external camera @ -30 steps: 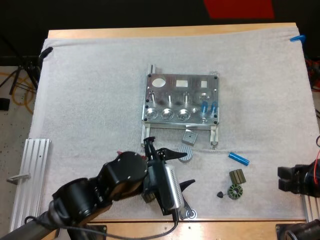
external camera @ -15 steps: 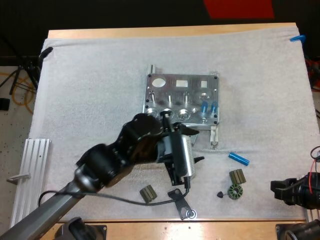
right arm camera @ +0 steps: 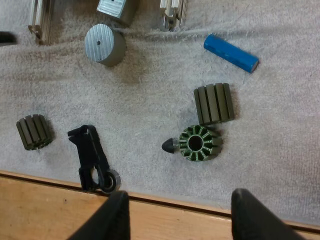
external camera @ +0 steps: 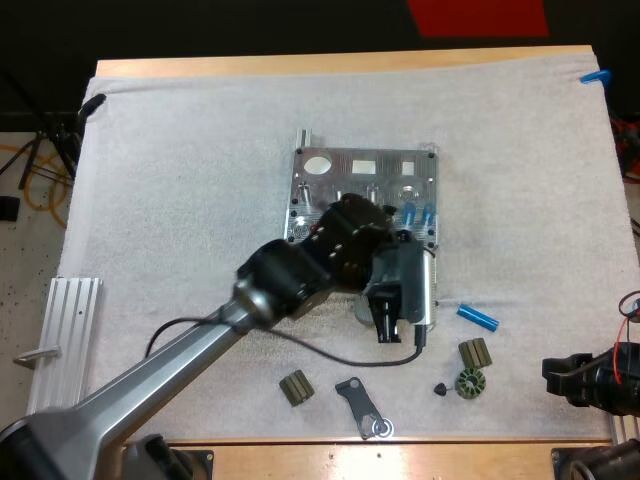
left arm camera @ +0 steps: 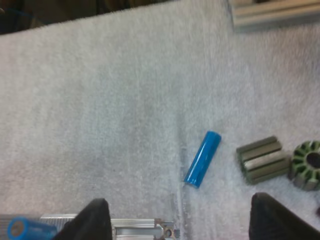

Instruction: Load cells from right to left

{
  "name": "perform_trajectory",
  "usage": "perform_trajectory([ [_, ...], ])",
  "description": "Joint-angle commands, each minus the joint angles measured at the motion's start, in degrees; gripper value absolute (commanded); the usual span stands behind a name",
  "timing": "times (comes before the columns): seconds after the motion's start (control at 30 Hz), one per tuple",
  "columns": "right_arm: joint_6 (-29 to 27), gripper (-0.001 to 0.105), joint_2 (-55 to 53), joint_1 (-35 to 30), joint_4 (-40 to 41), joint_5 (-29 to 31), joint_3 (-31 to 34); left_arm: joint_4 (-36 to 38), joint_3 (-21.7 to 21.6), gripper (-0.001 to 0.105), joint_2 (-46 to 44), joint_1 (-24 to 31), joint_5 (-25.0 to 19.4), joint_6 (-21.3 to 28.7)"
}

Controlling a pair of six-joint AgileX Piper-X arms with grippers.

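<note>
High view: left end effector hovered over the fixture's near right corner; loose blue cell lay just right of that corner.
Left wrist: fingers apart, empty, cell just beyond fixture.
Right wrist: right end effector spread, empty, well apart from fixture.

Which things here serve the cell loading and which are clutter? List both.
For the job: metal fixture, blue cells standing in it, loose blue cell.
Lying about: two ribbed green blocks, green toothed ring, black cone, black bracket, round metal puck.
</note>
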Motion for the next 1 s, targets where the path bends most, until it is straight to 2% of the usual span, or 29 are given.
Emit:
perform_trajectory([
  [0.0,0.14,0.046,-0.39,-0.23,-0.3,0.0,0.08,-0.6,-0.76,0.058,1.19,0.05,0.43,1.14],
  [0.17,0.14,0.046,-0.39,-0.23,-0.3,0.0,0.08,-4.27,-1.64,0.058,6.52,-0.8,0.93,4.09],
  [0.33,-0.19,0.046,-0.39,-0.23,-0.3,0.0,0.08,-4.88,-1.64,0.058,10.96,-1.91,0.91,8.32],
  [0.53,-1.55,0.046,-0.39,-0.23,-0.3,0.0,0.08,-7.17,-1.64,0.058,14.98,-4.65,0.91,10.52],
  [0.6,-1.52,0.046,-0.39,-0.23,-0.3,0.0,0.08,-8.27,-1.64,0.058,16.08,-5.64,0.13,12.03],
  [0.77,-2.85,0.046,-0.39,-0.23,0.0,0.0,0.08,-11.6,-1.64,0.058,20.2,-6.97,-6.74,15.94],
  [0.9,-3.41,0.046,-0.39,-0.23,0.05,0.0,0.08,-14.19,-1.64,0.058,22.24,-6.94,-7.82,16.38],
  [0.97,-3.75,0.046,-0.39,-0.23,0.05,0.0,0.08,-16.12,-1.64,0.058,23.37,-6.94,-7.64,18.16],
])
